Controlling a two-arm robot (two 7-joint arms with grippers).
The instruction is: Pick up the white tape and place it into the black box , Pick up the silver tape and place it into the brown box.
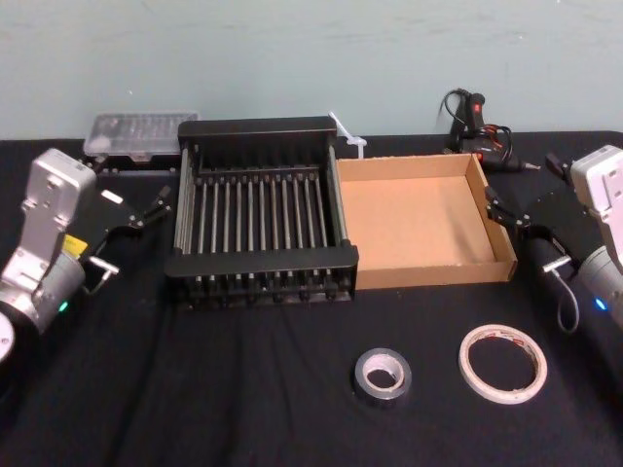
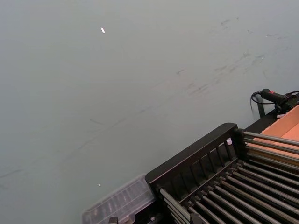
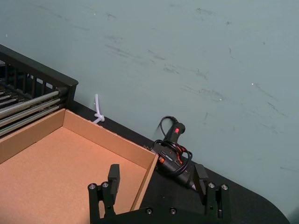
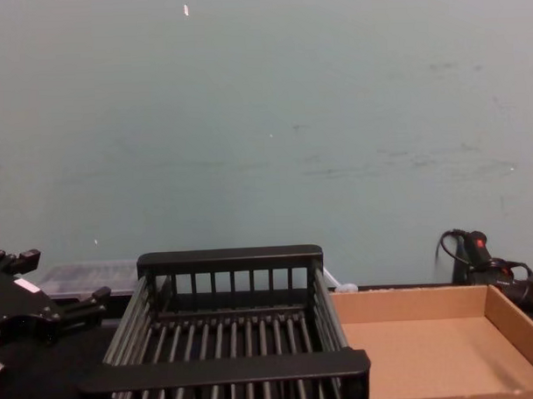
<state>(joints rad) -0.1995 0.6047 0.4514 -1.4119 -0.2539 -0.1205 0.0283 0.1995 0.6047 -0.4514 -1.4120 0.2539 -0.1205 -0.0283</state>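
Nearest you, silver tape (image 1: 382, 375) and white tape (image 1: 502, 363) lie untouched before the black box (image 1: 263, 261) and brown box (image 1: 414, 276) (both empty), your right gripper (image 1: 496, 206) flanking wide open, holding nothing, left gripper (image 1: 156, 207) seemingly likewise, poised for first picks.

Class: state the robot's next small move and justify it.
Probably lower the open right gripper toward the white tape: it lies untouched on the table nearest that arm, and the black box holds nothing. The left gripper hovers beside that box.

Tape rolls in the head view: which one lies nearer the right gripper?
The white tape, the wider pale ring at front right; the smaller dark silver tape lies to its left, farther from the right gripper.
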